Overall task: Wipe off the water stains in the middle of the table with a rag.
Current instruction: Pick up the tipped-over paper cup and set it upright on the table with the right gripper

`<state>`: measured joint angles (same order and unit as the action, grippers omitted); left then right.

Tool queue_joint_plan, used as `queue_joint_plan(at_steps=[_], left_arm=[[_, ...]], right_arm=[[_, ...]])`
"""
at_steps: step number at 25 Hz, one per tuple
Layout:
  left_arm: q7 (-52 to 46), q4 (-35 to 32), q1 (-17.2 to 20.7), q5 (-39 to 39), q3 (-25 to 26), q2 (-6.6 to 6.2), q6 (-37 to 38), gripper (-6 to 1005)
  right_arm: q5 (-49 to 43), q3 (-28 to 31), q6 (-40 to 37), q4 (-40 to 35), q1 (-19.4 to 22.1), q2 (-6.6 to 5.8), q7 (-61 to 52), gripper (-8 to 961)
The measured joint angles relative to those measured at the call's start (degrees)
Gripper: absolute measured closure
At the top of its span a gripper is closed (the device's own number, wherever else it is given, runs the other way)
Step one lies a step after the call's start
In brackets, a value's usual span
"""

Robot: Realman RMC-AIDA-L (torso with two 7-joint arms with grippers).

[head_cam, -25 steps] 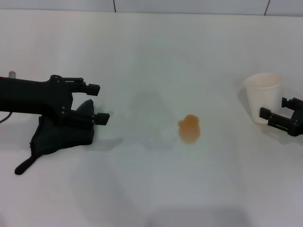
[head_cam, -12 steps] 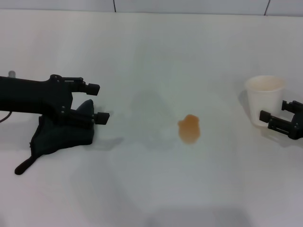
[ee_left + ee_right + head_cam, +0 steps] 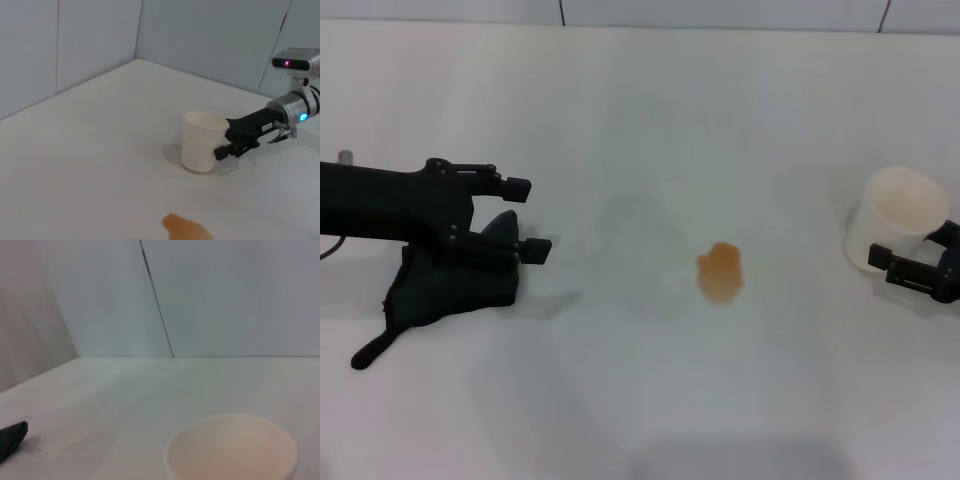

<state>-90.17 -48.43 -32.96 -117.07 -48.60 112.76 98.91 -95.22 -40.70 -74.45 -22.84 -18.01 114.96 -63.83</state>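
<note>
The water stains [image 3: 721, 272], one orange-tan blotch, are sitting just right of centre in the head view on the bare white table [image 3: 650, 100], with nothing touching them. Well apart at the left edge of the frame, the rag [image 3: 450, 285] is lying bunched, its narrow tail trailing toward the lower left. The left gripper [image 3: 528, 215] is hovering over the rag's right end with its fingers spread apart, exactly where it was a second ago, so the cloth is probably not yet being lifted. The change is happening at the right edge: the cup [image 3: 897, 222] is now tilting toward the camera and sitting farther right than a second ago, with the right gripper [image 3: 910, 265] pressing against its lower side; whether those fingers are closing on it is hard to tell. That is clearing room around the blotch for the wipe.
</note>
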Motion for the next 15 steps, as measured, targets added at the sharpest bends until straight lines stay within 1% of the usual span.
queue_joint_plan(at_steps=[9, 15], left_arm=[[0.0, 0.0, -0.1, 0.0, 0.0, 0.00, 0.1, 113], [-0.2, -0.1, -0.1, 0.0, 0.0, 0.00, 0.1, 113]], right_arm=[[-0.2, -0.3, -0.9, -0.3, 1.0, 0.00, 0.3, 97], [0.1, -0.1, -4.7, -2.6, 3.4, -0.14, 0.0, 98]])
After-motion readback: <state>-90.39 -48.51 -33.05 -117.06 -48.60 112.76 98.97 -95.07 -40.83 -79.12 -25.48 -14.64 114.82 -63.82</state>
